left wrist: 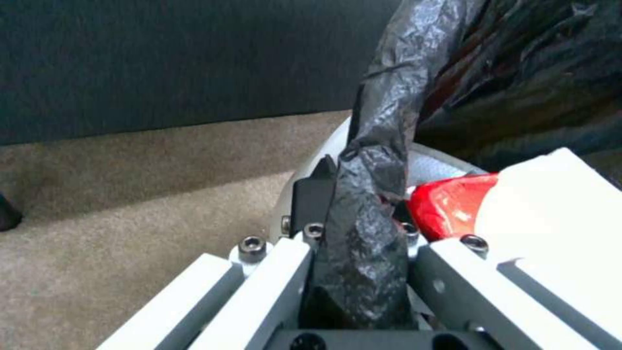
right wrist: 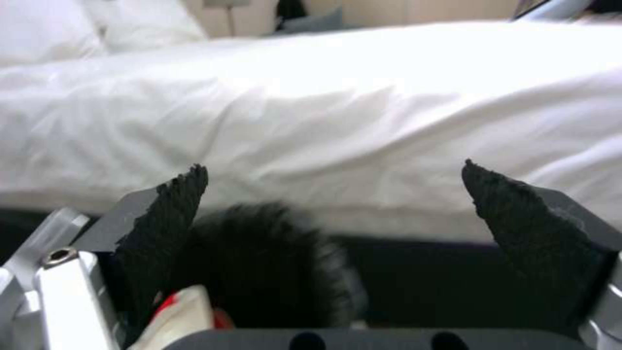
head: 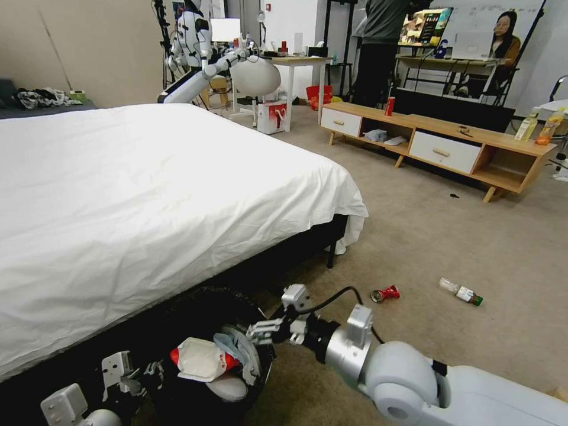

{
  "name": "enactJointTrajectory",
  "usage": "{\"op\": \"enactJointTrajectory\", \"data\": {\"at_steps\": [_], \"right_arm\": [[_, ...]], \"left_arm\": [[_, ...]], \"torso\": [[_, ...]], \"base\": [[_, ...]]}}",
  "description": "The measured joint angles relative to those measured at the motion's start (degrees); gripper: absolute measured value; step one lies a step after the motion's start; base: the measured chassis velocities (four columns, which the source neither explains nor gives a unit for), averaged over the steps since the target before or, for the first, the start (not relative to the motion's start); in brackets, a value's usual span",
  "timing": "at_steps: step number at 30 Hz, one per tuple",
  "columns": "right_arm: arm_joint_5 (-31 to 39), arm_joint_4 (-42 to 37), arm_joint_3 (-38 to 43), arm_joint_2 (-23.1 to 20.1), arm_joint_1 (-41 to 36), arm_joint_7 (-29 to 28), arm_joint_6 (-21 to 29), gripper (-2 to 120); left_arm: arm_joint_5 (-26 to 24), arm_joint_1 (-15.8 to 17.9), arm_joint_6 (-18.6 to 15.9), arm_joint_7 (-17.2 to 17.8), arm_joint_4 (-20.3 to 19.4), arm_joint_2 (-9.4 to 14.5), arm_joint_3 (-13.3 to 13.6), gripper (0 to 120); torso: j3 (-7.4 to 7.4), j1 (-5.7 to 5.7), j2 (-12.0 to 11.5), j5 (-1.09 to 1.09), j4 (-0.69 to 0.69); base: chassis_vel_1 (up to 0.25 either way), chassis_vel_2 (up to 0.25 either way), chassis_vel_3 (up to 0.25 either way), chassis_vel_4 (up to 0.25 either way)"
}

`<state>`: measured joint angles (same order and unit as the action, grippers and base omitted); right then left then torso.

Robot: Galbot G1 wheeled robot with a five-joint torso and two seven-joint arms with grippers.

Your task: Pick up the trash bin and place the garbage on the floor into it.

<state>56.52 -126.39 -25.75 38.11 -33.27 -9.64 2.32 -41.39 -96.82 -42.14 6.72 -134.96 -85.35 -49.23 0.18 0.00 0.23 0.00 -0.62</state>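
The trash bin (head: 220,305), lined with a black bag, stands against the bed's near side. Inside it lie a red-and-white packet (head: 201,358) and white tissue (head: 229,387). My left gripper (head: 145,374) is shut on the bin's left rim; the left wrist view shows the bag (left wrist: 366,214) pinched between the fingers, with the packet (left wrist: 450,206) just behind. My right gripper (head: 261,330) hovers open over the bin's right rim, its black fingertips (right wrist: 184,192) wide apart above the bin (right wrist: 272,262). On the carpet to the right lie a crushed red can (head: 385,293) and a small green-capped bottle (head: 461,291).
The white bed (head: 148,195) fills the left side. A low wooden cabinet (head: 438,145) stands at the back right, with an upright red can (head: 389,106) on it. Drink bottles (head: 547,126) sit far right. Another robot (head: 195,53) stands behind the bed.
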Motion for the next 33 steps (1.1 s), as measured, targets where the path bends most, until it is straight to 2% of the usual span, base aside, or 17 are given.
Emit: {"op": "enactJointTrajectory", "data": {"at_steps": [3,11,14,15,16,17,18,21,22,25,28,29,32,33], "right_arm": [[0.1,-0.6,4.8,-1.5,-2.3,0.1,-1.7,100],[-0.5,-0.3,10.8,-2.5,-4.9,-1.3,-6.3,100],[-0.8,0.3,15.5,-2.8,-7.2,-2.6,-8.1,100],[-1.3,0.7,19.3,-2.8,-9.5,-3.0,-8.9,100],[-1.3,0.7,19.3,-2.8,-9.5,-3.0,-8.9,100],[-1.8,0.8,24.0,-2.8,-12.9,-3.3,-9.4,100],[-1.8,0.8,24.0,-2.8,-12.9,-3.3,-9.4,100],[-4.8,1.3,34.8,-1.1,-20.9,-3.9,-10.7,100],[-4.8,1.3,34.8,-1.1,-20.9,-3.9,-10.7,100],[-10.9,3.5,41.7,2.7,-24.6,-4.4,-14.1,100],[-12.8,4.1,43.9,3.6,-25.7,-4.5,-15.3,100],[-15.6,4.6,48.8,5.4,-28.0,-4.4,-16.7,100],[-17.9,4.9,52.5,6.8,-30.0,-4.3,-18.0,100],[-20.8,5.7,55.9,8.0,-32.4,-3.8,-19.9,100]], "left_arm": [[0.9,-0.3,0.0,0.1,0.0,0.0,-0.1,2],[1.8,-1.6,0.0,0.2,-0.7,0.0,-0.9,2],[1.8,-2.1,0.0,0.2,-1.2,0.0,-1.2,2],[1.9,-2.3,0.0,0.2,-1.4,-0.1,-1.2,2],[1.9,-2.3,0.0,0.2,-1.4,-0.1,-1.2,2],[2.0,-2.4,0.0,0.2,-1.5,-0.1,-1.2,2],[2.0,-2.4,0.0,0.2,-1.5,-0.1,-1.2,2],[2.8,-2.5,0.0,0.0,-1.6,-0.3,-1.2,2],[2.8,-2.5,0.0,0.0,-1.6,-0.3,-1.2,2],[3.7,-3.1,0.0,-0.2,-2.2,-1.2,-1.5,2],[4.4,-3.1,0.0,-0.5,-2.3,-1.4,-1.6,2],[5.1,-3.3,0.0,-0.8,-2.3,-1.7,-1.6,2],[5.5,-3.4,0.0,-1.0,-2.3,-2.0,-1.6,2],[5.9,-3.4,0.0,-1.2,-2.3,-2.2,-1.5,2]], "torso": [[0.0,0.0,0.0,0.0,-0.02],[0.0,0.0,0.0,0.0,0.02],[0.0,0.0,0.0,0.0,0.02],[0.0,0.0,0.0,0.01,0.01],[0.0,0.0,0.0,0.01,0.01],[0.0,0.0,0.0,0.0,0.01],[0.0,0.0,0.0,0.0,0.01],[0.0,0.0,0.0,0.0,-0.04],[0.0,0.0,0.0,0.0,-0.04],[0.0,0.0,0.0,0.01,0.03],[0.0,0.0,0.0,0.01,0.03],[0.0,0.0,0.0,0.01,0.01],[0.0,0.0,0.0,0.0,-0.02],[0.0,0.0,0.0,0.01,-0.02]], "base": [[0.0,0.0,0.0,0.0],[0.0,0.0,0.0,0.0],[0.0,0.0,0.0,0.0],[0.0,0.0,0.0,0.0],[0.0,0.0,0.0,0.0],[0.0,0.0,0.0,0.0],[0.0,0.0,0.0,0.0],[0.0,0.0,0.0,0.0],[0.0,0.0,0.0,0.0],[0.0,0.0,0.0,0.0],[0.0,0.0,0.0,0.0],[0.0,0.0,0.0,0.0],[0.0,0.0,0.0,0.0],[0.0,0.0,0.0,0.0]]}}
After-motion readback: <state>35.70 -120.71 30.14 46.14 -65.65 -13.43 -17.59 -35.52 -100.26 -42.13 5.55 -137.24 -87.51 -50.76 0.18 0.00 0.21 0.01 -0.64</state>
